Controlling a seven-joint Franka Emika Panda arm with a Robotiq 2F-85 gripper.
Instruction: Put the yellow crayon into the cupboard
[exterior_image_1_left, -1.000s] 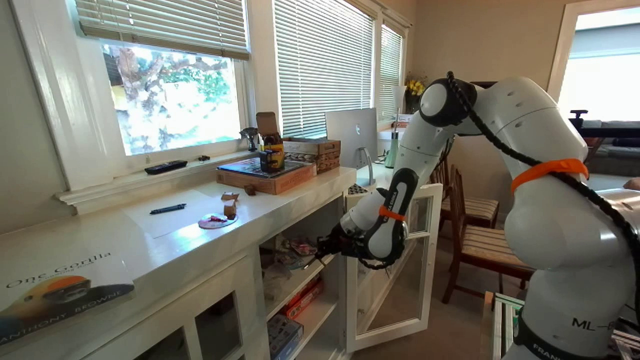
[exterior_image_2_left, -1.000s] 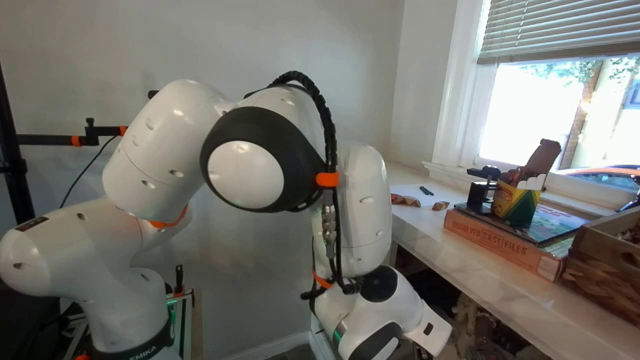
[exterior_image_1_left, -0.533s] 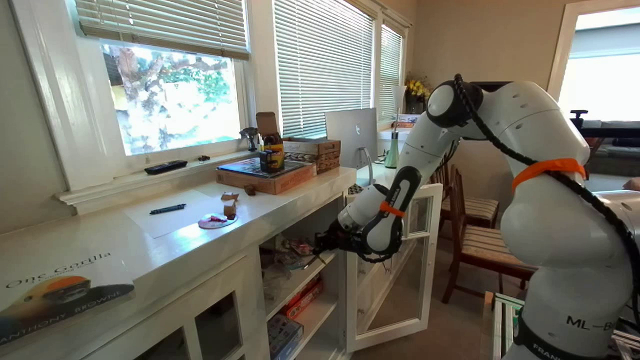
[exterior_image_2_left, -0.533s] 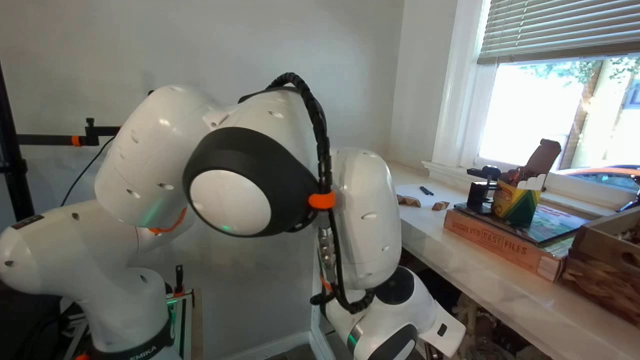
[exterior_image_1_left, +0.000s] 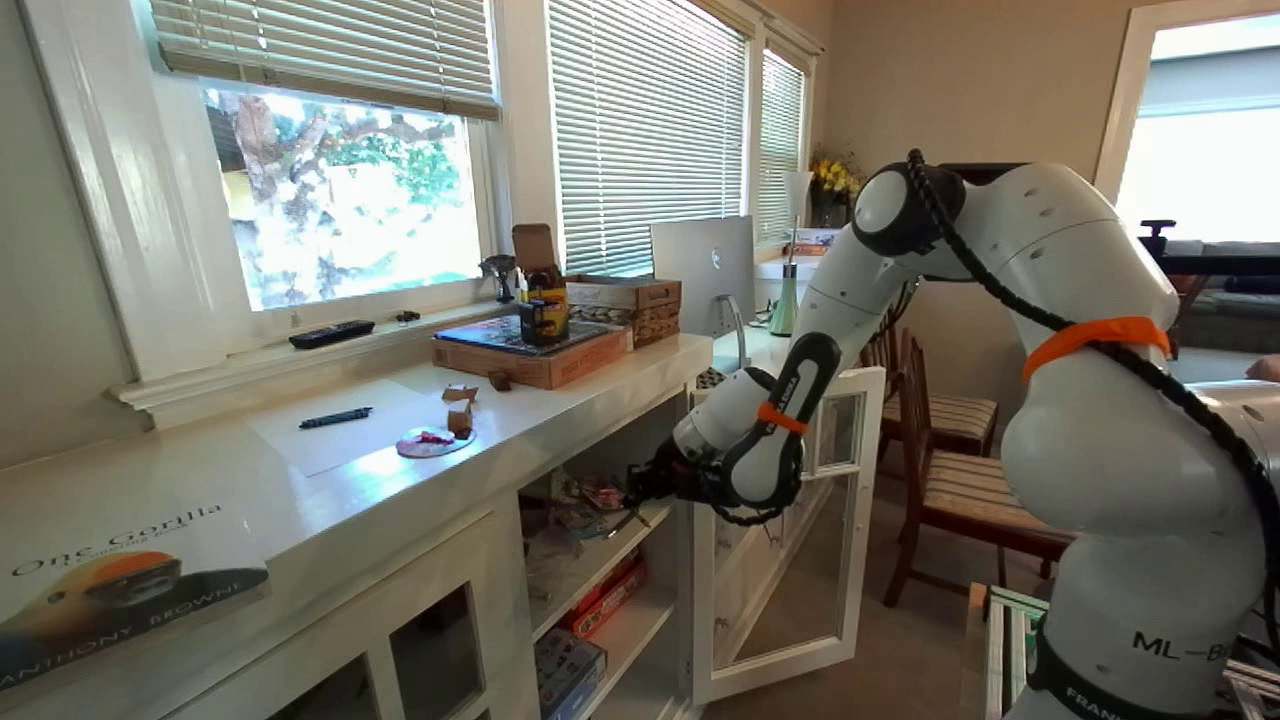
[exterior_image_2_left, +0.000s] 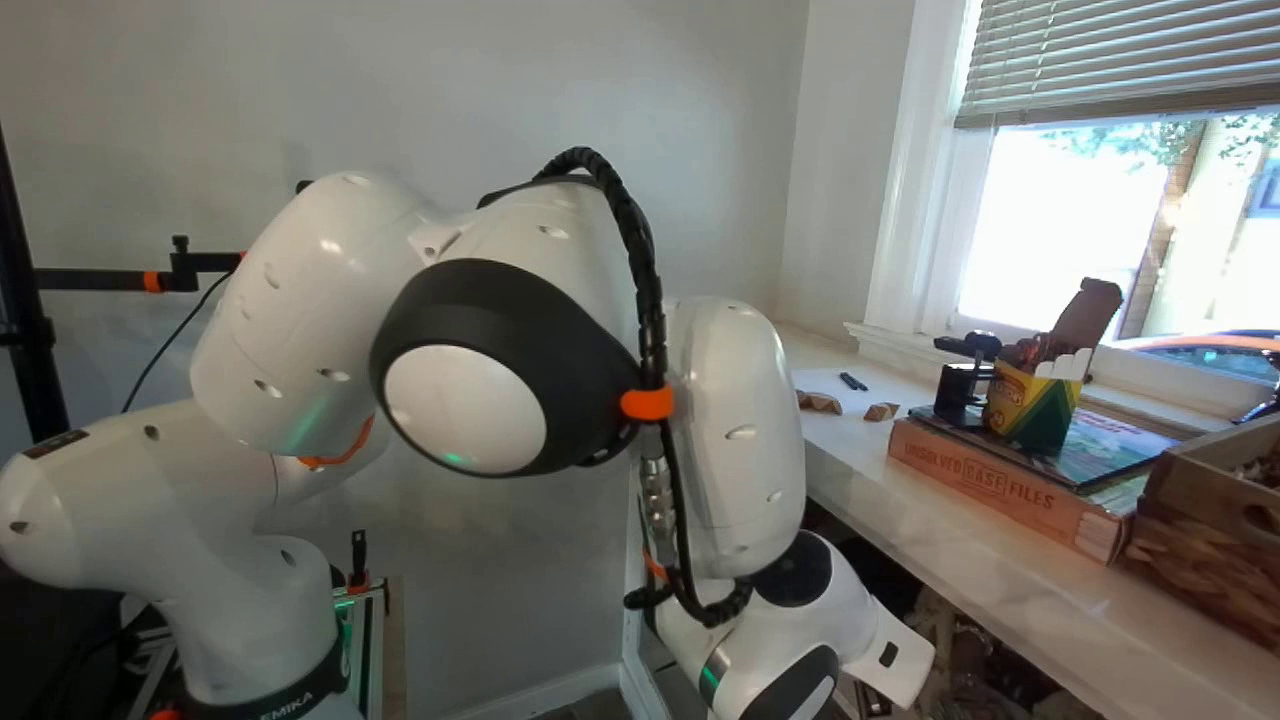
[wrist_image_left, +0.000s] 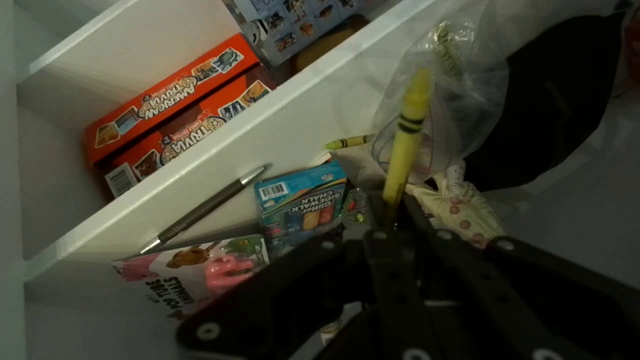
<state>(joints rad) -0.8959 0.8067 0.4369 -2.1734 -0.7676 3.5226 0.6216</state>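
The yellow crayon (wrist_image_left: 407, 130) sticks out from between the fingertips of my gripper (wrist_image_left: 391, 207) in the wrist view; its lower end is hidden between the fingers. The gripper is shut on it. In an exterior view my gripper (exterior_image_1_left: 635, 495) is at the opening of the white cupboard (exterior_image_1_left: 480, 500), at the height of its upper shelf. The cupboard's glass-pane door (exterior_image_1_left: 862, 520) stands open to the right of the opening. The wrist view shows the white shelf edge (wrist_image_left: 200, 162) and the upper shelf's contents beyond the crayon.
On the upper shelf lie a pen (wrist_image_left: 205, 210), a yellow-green crayon (wrist_image_left: 347, 142), a chalk box (wrist_image_left: 302, 200), a plastic bag (wrist_image_left: 465, 95) and a doll-like cloth item (wrist_image_left: 465, 212). Red game boxes (wrist_image_left: 170, 115) are on the lower shelf. The countertop (exterior_image_1_left: 560, 425) overhangs the opening.
Since one second ago the arm's elbow has lowered and my gripper has moved slightly left and deeper towards the cupboard opening. Over the last half second it has barely moved.
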